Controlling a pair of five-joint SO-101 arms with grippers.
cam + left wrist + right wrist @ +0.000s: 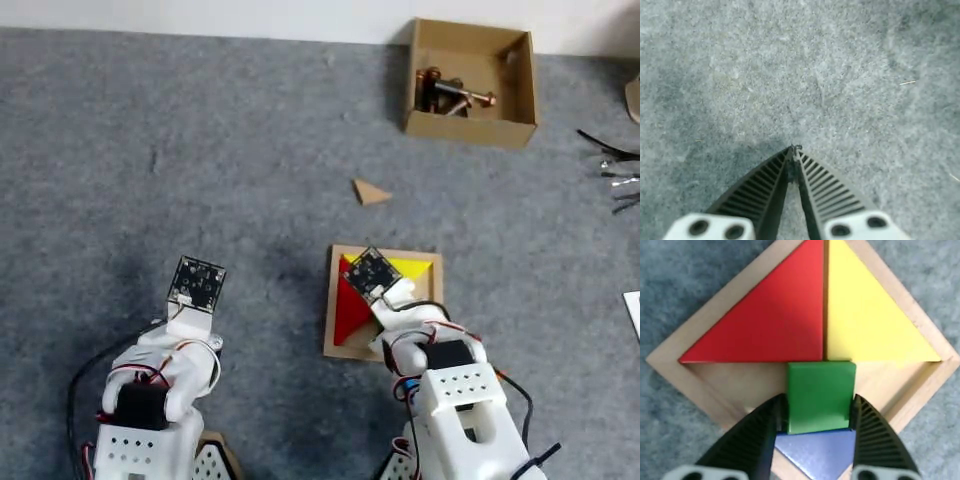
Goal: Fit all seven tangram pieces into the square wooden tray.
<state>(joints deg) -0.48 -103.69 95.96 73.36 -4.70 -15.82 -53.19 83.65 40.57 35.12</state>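
Observation:
The square wooden tray (685,375) holds a large red triangle (775,325) and a large yellow triangle (865,320) side by side. Below their shared corner sits a green square (821,396), and my right gripper (818,401) is shut on it, one finger against each side. A blue piece (815,452) lies just in front of the square, partly hidden. In the high view the right arm's wrist covers the middle of the tray (331,300). A tan triangle (371,192) lies loose on the carpet beyond the tray. My left gripper (794,148) is shut and empty over bare carpet, left of the tray.
A cardboard box (470,82) with copper-coloured metal parts stands at the back right. Dark cables (610,160) lie at the right edge. Grey carpet covers the whole work area.

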